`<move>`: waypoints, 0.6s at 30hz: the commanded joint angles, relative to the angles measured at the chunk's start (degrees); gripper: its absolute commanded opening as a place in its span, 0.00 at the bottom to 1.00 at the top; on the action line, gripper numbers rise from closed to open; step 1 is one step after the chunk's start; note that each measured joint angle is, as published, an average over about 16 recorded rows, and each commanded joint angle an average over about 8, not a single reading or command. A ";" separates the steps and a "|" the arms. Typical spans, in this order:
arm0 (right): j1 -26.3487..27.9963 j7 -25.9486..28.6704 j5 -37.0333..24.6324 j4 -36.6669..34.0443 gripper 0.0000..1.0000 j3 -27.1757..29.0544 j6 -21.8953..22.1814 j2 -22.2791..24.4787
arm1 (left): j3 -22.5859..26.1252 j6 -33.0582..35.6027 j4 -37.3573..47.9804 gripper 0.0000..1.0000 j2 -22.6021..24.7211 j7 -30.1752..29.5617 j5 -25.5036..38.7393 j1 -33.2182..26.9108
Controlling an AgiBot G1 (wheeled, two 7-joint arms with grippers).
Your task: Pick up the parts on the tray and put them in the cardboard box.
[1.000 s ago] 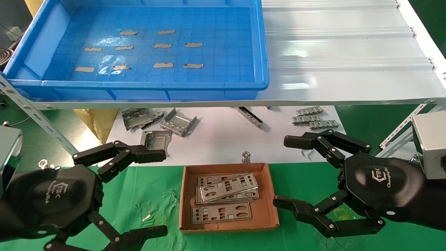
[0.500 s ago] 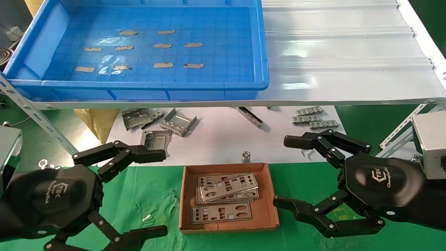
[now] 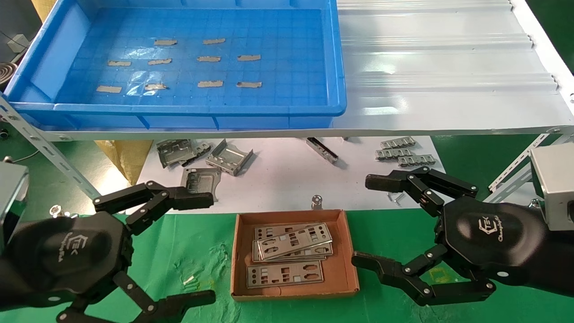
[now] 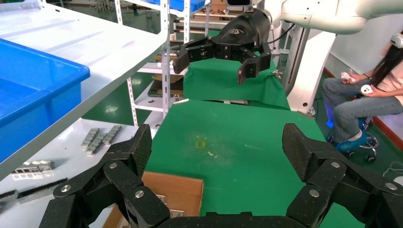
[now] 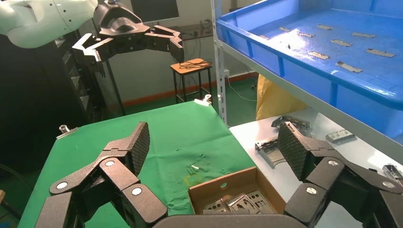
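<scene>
The blue tray (image 3: pixel 179 110) sits on the upper shelf at the left, and its grid floor shows only beige tape scraps. Several silvery parts (image 3: pixel 293 242) lie stacked in the cardboard box (image 3: pixel 235 255) on the green cloth in front of me. My left gripper (image 3: pixel 207 249) hangs open to the left of the box with nothing between its fingers. On the box's right, my right gripper (image 3: pixel 365 220) is open too and holds nothing. The right wrist view shows the box (image 5: pixel 223 183) and parts (image 5: pixel 242 202) below the open right gripper (image 5: pixel 215 142). A corner of the box (image 4: pixel 173 190) shows by the open left gripper (image 4: pixel 218 147).
Bent grey brackets (image 3: pixel 228 157) and notched strips (image 3: pixel 403 152) lie on the white lower surface behind the box. A small metal clip stands just behind the box's far wall. The white shelf (image 3: pixel 439 67) extends to the right of the tray.
</scene>
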 commanded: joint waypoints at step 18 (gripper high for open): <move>0.00 0.00 0.00 0.00 1.00 0.00 0.00 0.00 | 0.00 0.00 0.00 1.00 0.00 0.00 0.00 0.00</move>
